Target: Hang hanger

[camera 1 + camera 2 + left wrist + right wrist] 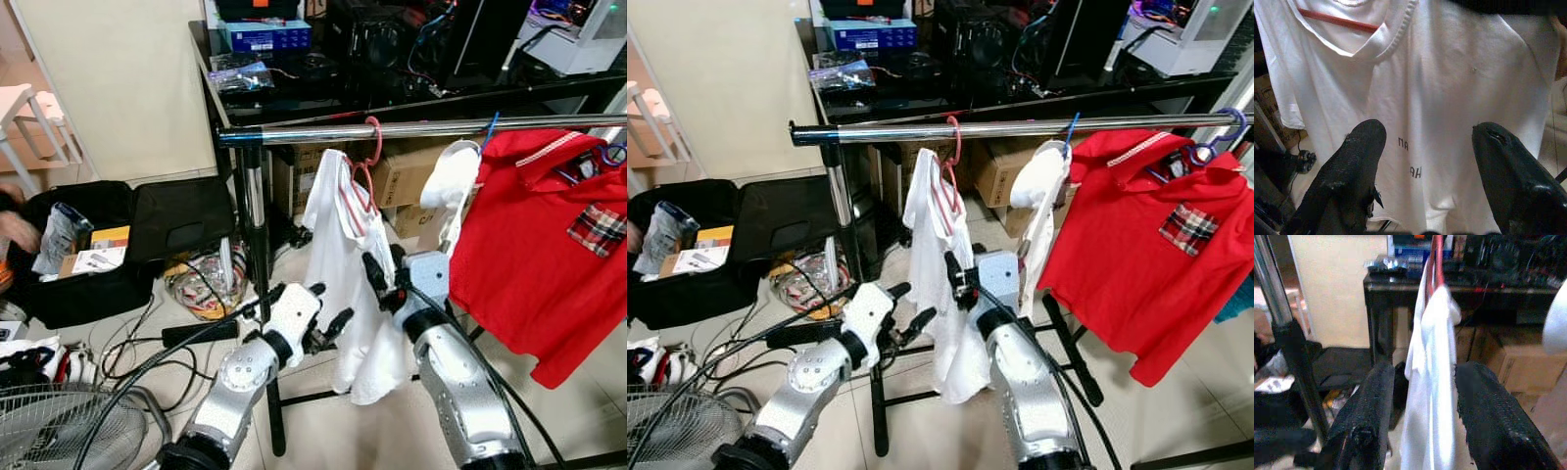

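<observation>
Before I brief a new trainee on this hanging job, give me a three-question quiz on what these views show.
1. True or false: the red hanger is hooked on the chrome rail.
2. The left gripper is: A) open, B) shut on the white shirt, C) shut on the rail.
3. What colour is the polo shirt hanging towards the robot's right?

Key: 1 true; 2 A; 3 red.
</observation>
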`<state>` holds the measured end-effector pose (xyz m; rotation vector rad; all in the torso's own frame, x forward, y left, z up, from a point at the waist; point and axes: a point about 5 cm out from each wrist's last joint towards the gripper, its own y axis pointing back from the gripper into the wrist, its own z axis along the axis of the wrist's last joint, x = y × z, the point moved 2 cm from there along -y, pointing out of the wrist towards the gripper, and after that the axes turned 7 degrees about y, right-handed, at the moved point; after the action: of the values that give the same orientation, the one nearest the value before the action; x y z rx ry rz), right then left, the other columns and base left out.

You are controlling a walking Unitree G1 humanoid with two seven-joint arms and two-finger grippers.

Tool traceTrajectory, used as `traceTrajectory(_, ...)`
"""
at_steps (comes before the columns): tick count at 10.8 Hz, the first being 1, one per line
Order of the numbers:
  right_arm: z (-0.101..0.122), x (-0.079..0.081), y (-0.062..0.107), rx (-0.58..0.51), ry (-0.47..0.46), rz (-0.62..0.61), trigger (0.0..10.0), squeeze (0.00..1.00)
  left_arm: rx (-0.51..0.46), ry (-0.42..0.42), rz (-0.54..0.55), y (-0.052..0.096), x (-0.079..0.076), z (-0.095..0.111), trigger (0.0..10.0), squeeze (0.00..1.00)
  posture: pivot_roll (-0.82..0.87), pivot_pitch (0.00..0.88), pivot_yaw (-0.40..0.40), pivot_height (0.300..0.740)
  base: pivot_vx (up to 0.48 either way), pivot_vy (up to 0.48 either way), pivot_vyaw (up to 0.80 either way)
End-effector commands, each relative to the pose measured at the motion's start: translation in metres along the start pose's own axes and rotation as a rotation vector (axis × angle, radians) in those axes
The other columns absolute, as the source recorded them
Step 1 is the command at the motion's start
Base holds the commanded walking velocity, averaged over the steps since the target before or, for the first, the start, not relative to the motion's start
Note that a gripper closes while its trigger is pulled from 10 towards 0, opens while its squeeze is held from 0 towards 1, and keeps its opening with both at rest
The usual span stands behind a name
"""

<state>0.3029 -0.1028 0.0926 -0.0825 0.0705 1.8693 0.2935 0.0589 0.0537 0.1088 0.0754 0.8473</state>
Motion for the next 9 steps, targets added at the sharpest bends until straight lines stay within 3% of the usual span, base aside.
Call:
traceTrajectory(1,-0.009,0.007,-0.002,0.047,0.010,0.039,10.0,0.00,-0.022,-0.010,0.000,0.000,0.000,0.006,10.0,0.00,0.16,0.069,-0.037,0.740,0.000,0.000,0.00)
traceTrajectory(2,-0.014,0.009,-0.005,0.074,0.024,0.037,6.4,0.00,-0.032,0.004,0.004,0.000,0.001,0.010,10.0,0.00,0.16,0.071,-0.036,0.740,0.000,0.000,0.00)
traceTrajectory(3,-0.015,0.006,-0.014,0.094,0.038,0.000,5.1,0.00,-0.038,-0.018,-0.008,0.000,0.002,0.013,10.0,0.00,0.15,0.072,-0.037,0.740,0.000,0.000,0.00)
traceTrajectory(4,-0.013,0.004,-0.019,0.093,0.051,-0.025,8.7,0.00,-0.035,-0.053,-0.023,0.001,0.001,0.014,10.0,0.00,0.16,0.071,-0.036,0.740,0.000,0.000,0.00)
traceTrajectory(6,-0.007,0.002,-0.032,0.083,0.045,-0.071,10.0,0.00,-0.030,-0.070,-0.032,0.005,0.000,0.013,10.0,0.00,0.16,0.067,-0.036,0.740,0.000,0.000,0.00)
traceTrajectory(8,-0.005,0.008,-0.037,0.084,0.046,-0.066,10.0,0.00,-0.029,-0.071,-0.033,0.005,-0.002,0.013,10.0,0.00,0.16,0.066,-0.038,0.740,0.000,0.000,0.00)
traceTrajectory(9,-0.009,0.012,-0.039,0.101,0.047,-0.062,0.7,0.00,-0.030,-0.069,-0.030,0.004,-0.003,0.013,10.0,0.00,0.16,0.069,-0.043,0.740,0.000,0.000,0.00)
